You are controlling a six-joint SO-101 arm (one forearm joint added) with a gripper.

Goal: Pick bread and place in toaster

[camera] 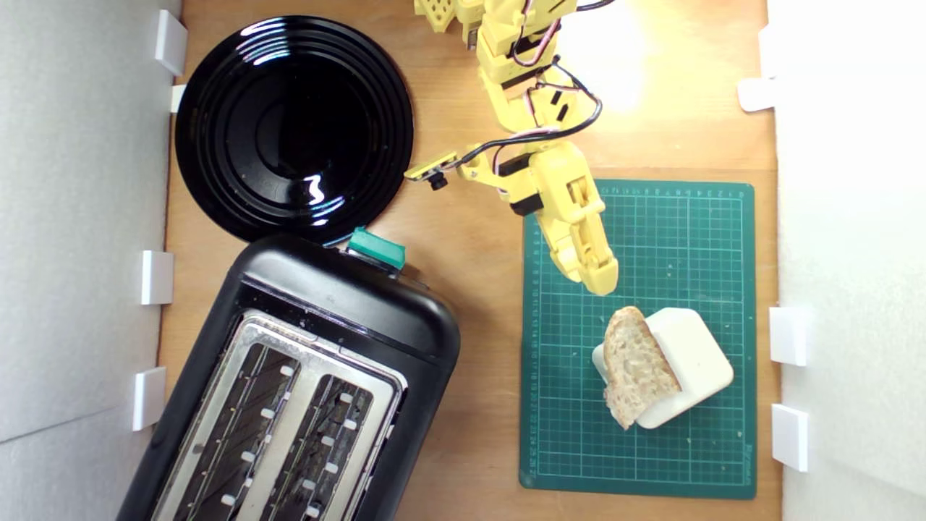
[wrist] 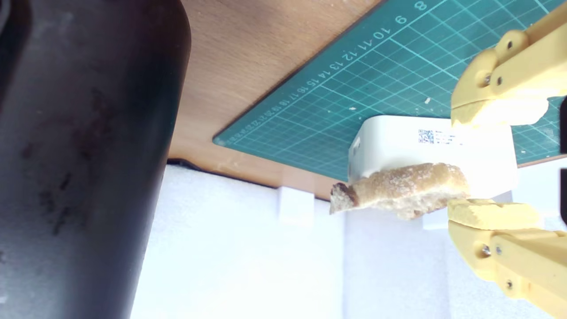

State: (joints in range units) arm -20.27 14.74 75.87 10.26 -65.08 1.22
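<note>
Sitting biggest in frame, the toaster fills the lower part of the exterior view's left, angled on the table, both slots bare, teal lever knob at its upper end. Black plate just above it, nothing on it. Green cutting mat on the exterior view's right. Cream block on the mat; the bread lies flat on top of it, broad face up, far end sticking out above the mat.

Gripper hangs just short of the bread; wrist view shows the fingers apart, one on each side of the slice's near end, not touching it yet. Nothing held.

Risks, as a guess: the slice is only laid on top, so a finger nudging it before closing could slide it off the block or tip it flat on the mat. A pinch at the very end of the crust may tear the soft crumb or let it pivot. One finger could also catch the block and drag it along. Later, a skewed grip would snag on the slot edge, since the toaster sits at an angle.
</note>
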